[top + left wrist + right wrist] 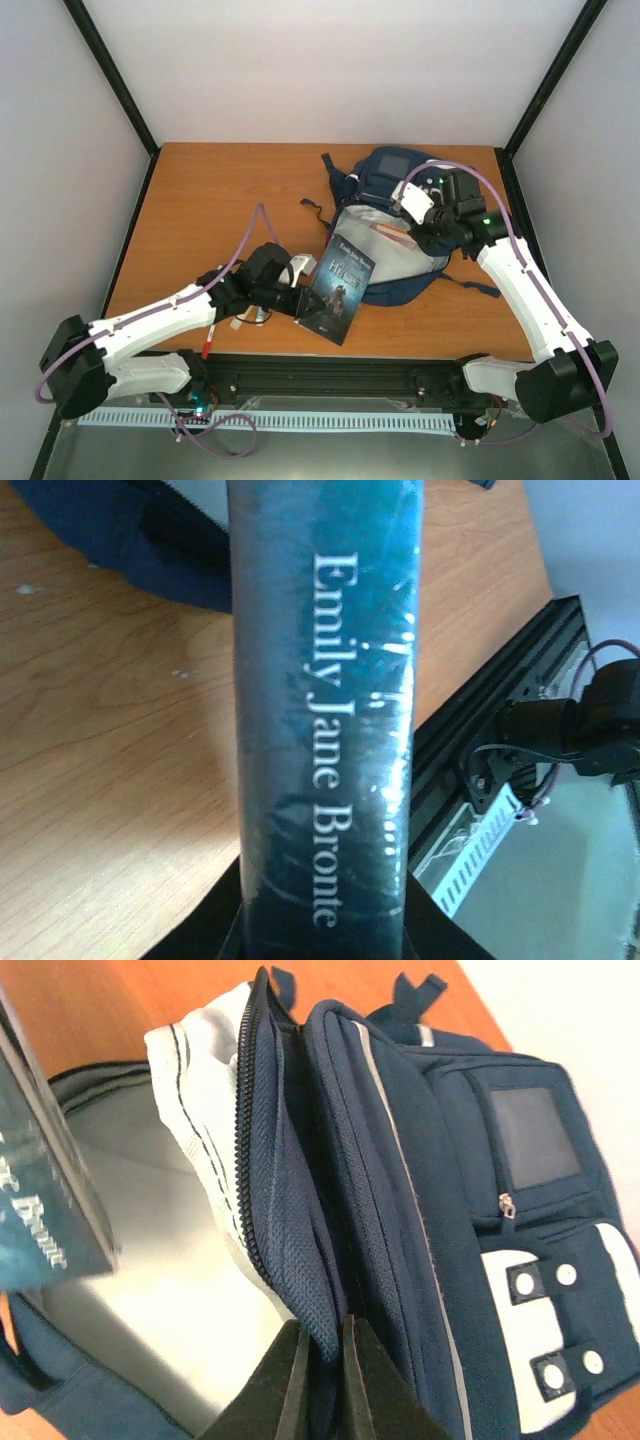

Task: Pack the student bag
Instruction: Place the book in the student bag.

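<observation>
The student bag is navy and lies at the table's middle right, unzipped, with its pale grey lining showing. My right gripper is shut on a fold of the bag's navy mesh fabric beside the zip, holding the mouth open. A dark teal book is held tilted above the table just in front of the opening. My left gripper is shut on the book, whose spine reads "Emily Jane Bronte". One corner of the book shows at the left of the right wrist view.
A pinkish item lies inside the bag. A red and white pen lies near the left arm at the table's front edge. A black rail runs along the near edge. Bag straps trail to the right.
</observation>
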`<act>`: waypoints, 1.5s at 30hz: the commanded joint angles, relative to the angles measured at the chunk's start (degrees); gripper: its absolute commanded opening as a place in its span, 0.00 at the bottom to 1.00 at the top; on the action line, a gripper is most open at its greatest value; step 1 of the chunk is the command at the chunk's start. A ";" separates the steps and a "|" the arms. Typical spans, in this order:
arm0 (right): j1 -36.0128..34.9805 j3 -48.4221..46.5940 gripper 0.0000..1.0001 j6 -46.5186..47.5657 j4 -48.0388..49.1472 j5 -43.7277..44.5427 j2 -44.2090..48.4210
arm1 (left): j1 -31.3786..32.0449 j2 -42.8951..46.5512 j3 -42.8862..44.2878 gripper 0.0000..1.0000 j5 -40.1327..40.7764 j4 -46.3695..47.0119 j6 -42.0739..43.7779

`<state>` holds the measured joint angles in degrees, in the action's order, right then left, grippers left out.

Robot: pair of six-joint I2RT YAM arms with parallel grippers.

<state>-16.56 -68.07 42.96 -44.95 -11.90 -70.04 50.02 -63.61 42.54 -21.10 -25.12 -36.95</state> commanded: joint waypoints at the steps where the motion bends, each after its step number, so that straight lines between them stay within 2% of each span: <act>1: -0.29 -3.69 0.03 -3.58 5.30 2.41 0.83 | 0.68 -3.45 1.24 0.01 -7.63 22.22 -2.43; 6: -0.32 -3.97 0.03 -4.11 6.01 1.55 2.43 | 0.69 -12.86 2.12 0.01 -13.26 37.09 -7.59; 11: -0.32 -4.32 0.03 -3.53 5.74 1.26 3.79 | -0.81 -20.50 5.82 0.01 -14.30 43.93 -12.39; 15: -0.31 -4.16 0.03 -2.94 5.86 1.28 5.73 | -3.80 -26.85 6.40 0.01 -18.72 55.25 -19.87; 19: -0.30 -3.71 0.03 -2.44 5.34 0.18 7.08 | -5.11 -34.22 9.76 0.01 -21.68 61.57 -22.45; 27: -0.32 -0.36 0.03 -2.57 5.27 -1.29 9.24 | -8.20 -42.13 16.49 0.01 -25.51 65.35 -24.29; 37: -0.32 1.24 0.03 -2.18 5.64 -2.28 11.49 | -8.61 -56.45 29.23 0.01 -29.74 67.32 -28.53; 45: -0.32 3.73 0.03 -2.80 5.83 -1.91 13.27 | -11.90 -62.80 34.44 0.02 -29.44 52.62 -19.59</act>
<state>-16.53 -65.01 40.71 -43.57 -11.86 -59.99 40.82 -126.28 73.23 -50.22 29.30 -62.08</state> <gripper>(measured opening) 0.060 0.204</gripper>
